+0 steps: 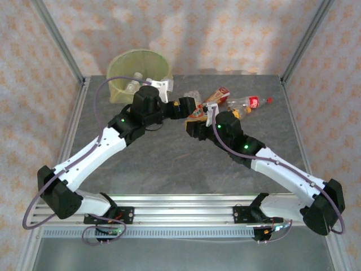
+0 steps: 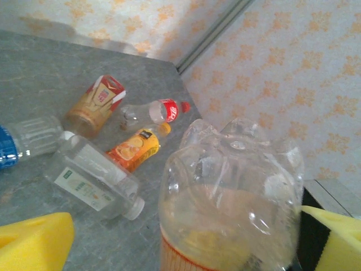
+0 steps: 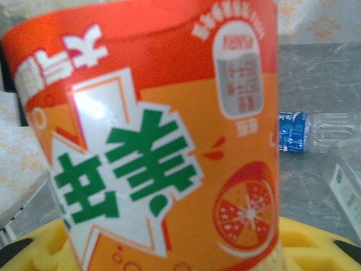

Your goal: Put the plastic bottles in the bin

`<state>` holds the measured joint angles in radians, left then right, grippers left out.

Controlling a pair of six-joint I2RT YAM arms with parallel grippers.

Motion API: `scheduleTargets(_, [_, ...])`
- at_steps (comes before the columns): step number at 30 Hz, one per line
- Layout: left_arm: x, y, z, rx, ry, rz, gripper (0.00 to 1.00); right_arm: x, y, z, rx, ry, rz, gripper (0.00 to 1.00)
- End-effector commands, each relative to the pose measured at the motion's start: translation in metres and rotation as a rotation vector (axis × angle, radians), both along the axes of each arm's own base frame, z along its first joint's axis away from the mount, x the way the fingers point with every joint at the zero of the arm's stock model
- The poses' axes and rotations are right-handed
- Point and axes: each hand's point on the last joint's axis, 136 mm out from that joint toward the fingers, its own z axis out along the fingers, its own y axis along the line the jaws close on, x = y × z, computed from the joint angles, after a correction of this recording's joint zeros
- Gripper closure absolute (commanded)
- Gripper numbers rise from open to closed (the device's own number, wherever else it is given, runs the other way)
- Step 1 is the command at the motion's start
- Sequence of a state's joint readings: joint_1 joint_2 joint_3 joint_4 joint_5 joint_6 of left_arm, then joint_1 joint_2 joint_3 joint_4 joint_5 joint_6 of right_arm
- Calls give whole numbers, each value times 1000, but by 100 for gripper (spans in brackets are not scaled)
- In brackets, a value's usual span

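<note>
Now right jaws grip the orange-labelled bottle [image 3: 158, 141]; its base points toward wide-open left jaws.

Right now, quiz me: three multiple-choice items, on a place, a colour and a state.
1. Round bin with yellow-green bag liner stands: A far left; B far right; C near edge.
2. Label of the clear plastic bottle in the right gripper: A blue; B orange; C black.
3. Left gripper: A open; B shut empty; C clamped on a cap.
Answers: A, it sits at the table's far-left corner; B, orange wraps the bottle; A, its yellow pads stand apart.
</note>
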<state>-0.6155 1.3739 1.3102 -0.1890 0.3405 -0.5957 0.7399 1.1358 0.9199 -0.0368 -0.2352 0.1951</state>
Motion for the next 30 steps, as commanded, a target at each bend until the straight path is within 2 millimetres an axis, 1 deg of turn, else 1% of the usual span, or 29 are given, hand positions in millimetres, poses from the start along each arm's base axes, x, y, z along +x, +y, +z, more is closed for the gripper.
scheduleTargets(1, [-3, -13, 26, -66, -57, -60, 0, -6, 10, 18, 76, -31, 47, 75])
scheduleTargets(4, [-4, -17, 26, -75, -54, -73, 0, -8, 14, 22, 99, -31, 71, 75])
scheduleTargets(6, [-4, -18, 27, -86, -56, -80, 3, -9, 17, 25, 116, -33, 86, 75])
scheduleTargets(13, [-6, -21, 32, -125, -57, -99, 28, -12, 23, 28, 132, -27, 119, 74])
scheduleTargets(18, [-7, -22, 36, -133, -63, -100, 51, -11, 22, 24, 121, -18, 106, 72])
scheduleTargets(20, [-7, -19, 38, -128, -71, -94, 56, -9, 20, 21, 111, -13, 86, 70])
scheduleTargets(25, [-9, -2, 45, -77, -118, -29, 62, -5, 15, 19, 91, -7, 55, 57])
scheduleTargets(28, [-10, 11, 50, -40, -153, 17, 67, -5, 14, 19, 86, -4, 48, 40])
scheduleTargets(30, [-10, 20, 54, -29, -168, 55, 69, -4, 12, 20, 82, -2, 38, 25])
